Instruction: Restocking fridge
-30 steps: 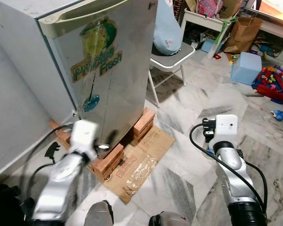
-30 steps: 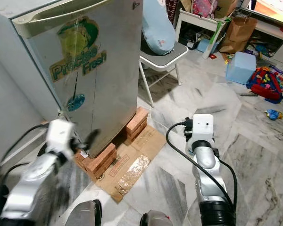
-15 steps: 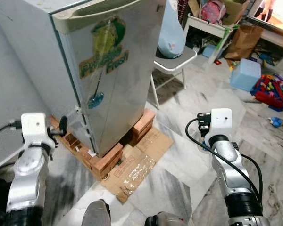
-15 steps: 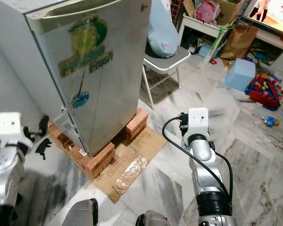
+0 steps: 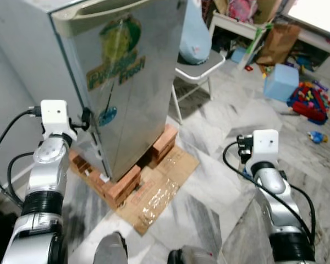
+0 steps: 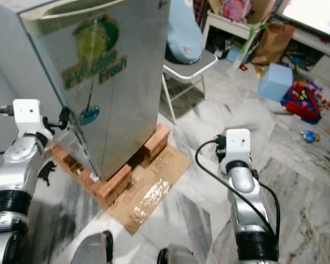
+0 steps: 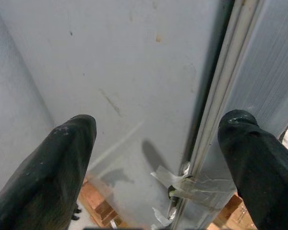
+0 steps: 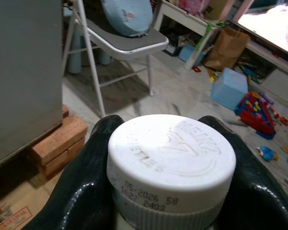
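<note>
Step in hand, by judgement: getting the fridge (image 5: 126, 82) door open for restock, door seen closed. Left tool (image 7: 158, 158) raised at the fridge's side edge, fingers (image 7: 53, 167) spread wide apart, nothing between; straight ahead of it the door seam (image 7: 216, 96), w/ torn tape (image 7: 182, 184) at the seam's low end. Just ahead of left tool: grey side panel on one side of the seam, ribbed door edge on the other. Right tool (image 8: 168, 191) held out low over the marble floor (image 5: 220, 143), well apart from the fridge, clamped on a white-capped Heinz bottle (image 8: 170, 163); bottle body hidden, so contents unknown. Cap embossed "HEINZ" plus smaller lettering not fully legible; date stamp on cap rim approx "05-2026 58", second line approx "1627 2403". Door sticker (image 5: 116, 58) reads "Precise Fresh", green/yellow graphic above. Fridge on brick stacks (image 5: 124, 184) over flattened cardboard (image 5: 159, 190), both below and beyond left tool. Beyond right tool: folding chair (image 5: 201, 69) w/ pale blue cushion (image 8: 127, 17), toys farther off. Next move prob calls for hooking a left finger into the seam or behind the door edge and pulling outward, keeping bottle hand clear of the door swing; tape may resist. Restock itself not yet begun.
</note>
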Controlling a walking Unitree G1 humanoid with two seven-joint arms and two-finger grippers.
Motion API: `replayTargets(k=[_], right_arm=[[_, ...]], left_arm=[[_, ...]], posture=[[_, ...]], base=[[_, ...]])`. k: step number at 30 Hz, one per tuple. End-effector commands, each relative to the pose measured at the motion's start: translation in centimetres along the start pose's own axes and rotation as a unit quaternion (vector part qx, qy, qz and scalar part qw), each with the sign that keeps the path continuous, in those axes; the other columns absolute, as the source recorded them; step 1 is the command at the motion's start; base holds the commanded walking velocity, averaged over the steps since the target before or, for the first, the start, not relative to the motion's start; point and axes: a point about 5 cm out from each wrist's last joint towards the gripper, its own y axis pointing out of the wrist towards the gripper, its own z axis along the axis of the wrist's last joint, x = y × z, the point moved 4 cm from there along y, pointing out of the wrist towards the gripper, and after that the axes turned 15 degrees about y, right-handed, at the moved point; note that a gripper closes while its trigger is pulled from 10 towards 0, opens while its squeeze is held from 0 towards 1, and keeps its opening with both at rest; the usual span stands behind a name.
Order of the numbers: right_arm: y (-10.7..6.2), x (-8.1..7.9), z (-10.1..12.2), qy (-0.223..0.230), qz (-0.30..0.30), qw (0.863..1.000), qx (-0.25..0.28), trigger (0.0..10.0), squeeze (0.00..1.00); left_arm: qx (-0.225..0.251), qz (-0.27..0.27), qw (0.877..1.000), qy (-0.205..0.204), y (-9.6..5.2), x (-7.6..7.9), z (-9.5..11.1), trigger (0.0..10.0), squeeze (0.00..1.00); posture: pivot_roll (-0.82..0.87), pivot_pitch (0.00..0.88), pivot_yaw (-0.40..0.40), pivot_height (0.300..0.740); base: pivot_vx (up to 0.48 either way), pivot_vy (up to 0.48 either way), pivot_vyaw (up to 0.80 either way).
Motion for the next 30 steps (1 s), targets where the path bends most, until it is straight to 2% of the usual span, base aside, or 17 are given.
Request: replayTargets(k=[1,3,4,6,8,10,11,12,13,17,19,20,22,25,29,30], right_arm=[[-0.1,0.4,1.1,-0.001,-0.005,1.000,0.017,10.0,0.00],[0.0,0.3,1.2,0.000,-0.004,1.000,0.017,10.0,0.00],[0.0,0.3,1.2,0.000,-0.004,1.000,0.017,10.0,0.00],[0.0,0.1,1.3,0.002,-0.003,1.000,0.018,10.0,0.00],[0.0,0.0,1.3,0.002,-0.004,1.000,0.017,10.0,0.00],[0.0,0.0,1.3,0.002,-0.004,1.000,0.017,10.0,0.00],[0.0,0.1,1.3,0.003,-0.004,1.000,0.018,10.0,0.00],[0.0,0.1,1.3,0.003,-0.004,1.000,0.018,10.0,0.00],[-0.1,0.1,1.2,0.004,-0.005,1.000,0.017,10.0,0.00],[0.0,0.0,1.2,0.005,-0.006,1.000,0.017,10.0,0.00],[0.0,0.0,1.2,0.006,-0.007,1.000,0.017,10.0,0.00],[0.0,-0.1,1.2,0.007,-0.007,1.000,0.017,10.0,0.00],[-0.1,0.0,1.1,0.008,-0.008,1.000,0.017,10.0,0.00],[-0.4,0.4,0.7,0.001,-0.020,1.000,0.016,10.0,0.00],[-1.5,1.7,-0.4,-0.005,-0.057,0.998,0.001,10.0,0.00],[-1.5,1.7,-0.4,-0.005,-0.057,0.998,0.001,10.0,0.00]], left_arm=[[0.005,-0.032,0.999,0.008,0.7,2.0,0.9,10.0,0.00],[0.011,-0.072,0.997,0.025,0.9,4.3,1.3,10.0,0.00],[0.011,-0.072,0.997,0.025,0.9,4.3,1.3,10.0,0.00],[0.027,-0.106,0.993,0.048,1.0,6.8,2.0,10.0,0.00],[0.035,-0.121,0.991,0.048,1.1,8.1,2.5,10.0,0.00],[0.036,-0.123,0.991,0.048,1.1,8.3,2.6,10.0,0.00],[0.043,-0.139,0.988,0.049,1.1,9.2,3.0,10.0,0.00],[0.043,-0.139,0.988,0.049,1.1,9.2,3.0,10.0,0.00],[0.053,-0.162,0.984,0.053,0.9,10.3,3.4,10.0,0.00],[0.073,-0.216,0.972,0.050,0.3,12.5,4.0,10.0,0.00],[0.087,-0.258,0.961,0.046,-0.4,14.1,4.3,10.0,0.00],[0.097,-0.295,0.949,0.044,-1.2,15.5,4.6,10.0,0.00],[0.109,-0.334,0.935,0.041,-2.2,17.1,4.9,10.0,0.00],[0.132,-0.407,0.903,0.038,-4.5,20.0,5.5,10.0,0.00],[0.169,-0.472,0.864,0.047,-7.4,22.9,6.5,10.0,0.00],[0.169,-0.472,0.864,0.047,-7.4,22.9,6.5,10.0,0.00]], posture=[[-0.02,0.162,-0.107,0.740],[-0.02,0.159,-0.106,0.740],[-0.02,0.159,-0.106,0.740],[-0.02,0.156,-0.103,0.740],[-0.02,0.154,-0.101,0.740],[-0.02,0.154,-0.101,0.740],[-0.02,0.153,-0.099,0.740],[-0.02,0.153,-0.099,0.740],[-0.02,0.151,-0.097,0.740],[-0.02,0.148,-0.093,0.740],[-0.01,0.146,-0.090,0.740],[-0.01,0.146,-0.089,0.740],[-0.01,0.143,-0.085,0.740],[0.00,0.139,-0.081,0.740],[0.00,0.130,-0.067,0.740],[0.00,0.130,-0.067,0.740]], base=[[0.000,0.000,0.00],[0.000,0.000,0.00],[0.000,0.000,0.00],[0.000,0.000,0.00],[0.000,0.000,0.00],[0.000,0.000,0.00],[0.000,0.000,0.00],[0.000,0.000,0.00],[0.000,0.000,0.00],[0.000,0.000,0.00],[0.000,0.000,0.00],[0.000,0.000,0.00],[0.000,0.000,0.00],[0.000,0.000,0.00],[0.000,0.000,0.00],[0.000,0.000,0.00]])
